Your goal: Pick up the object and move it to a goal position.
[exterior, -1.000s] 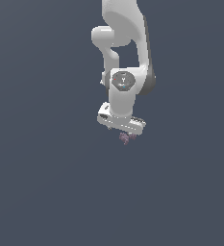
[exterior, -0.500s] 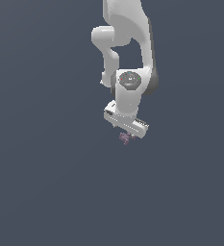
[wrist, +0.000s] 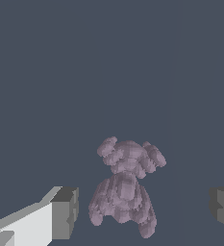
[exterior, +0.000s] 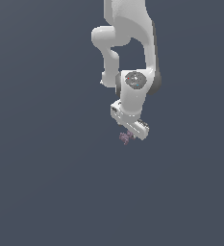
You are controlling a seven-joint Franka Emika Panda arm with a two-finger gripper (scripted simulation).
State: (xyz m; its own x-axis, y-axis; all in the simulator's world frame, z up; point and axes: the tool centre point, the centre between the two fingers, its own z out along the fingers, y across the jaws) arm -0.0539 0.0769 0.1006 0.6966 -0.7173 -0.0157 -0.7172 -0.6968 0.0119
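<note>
The object [exterior: 126, 137] is a tiny lumpy purplish-mauve thing, shaped a bit like a small figure. In the exterior view it sits just under the white gripper [exterior: 130, 132], which hangs from the white arm and is tilted. In the wrist view the object [wrist: 125, 190] lies between the two dark-tipped fingers [wrist: 65, 211]. It is nearer one finger than the other and touches neither. The gripper [wrist: 144, 207] is open, with the jaws wide apart on either side of the object.
A plain dark grey-blue ground [exterior: 46, 192] fills both views. No other objects, edges or goal marker show.
The hand has turned at the wrist and shifted slightly toward the exterior view's right. The object stays at about the same spot under it.
</note>
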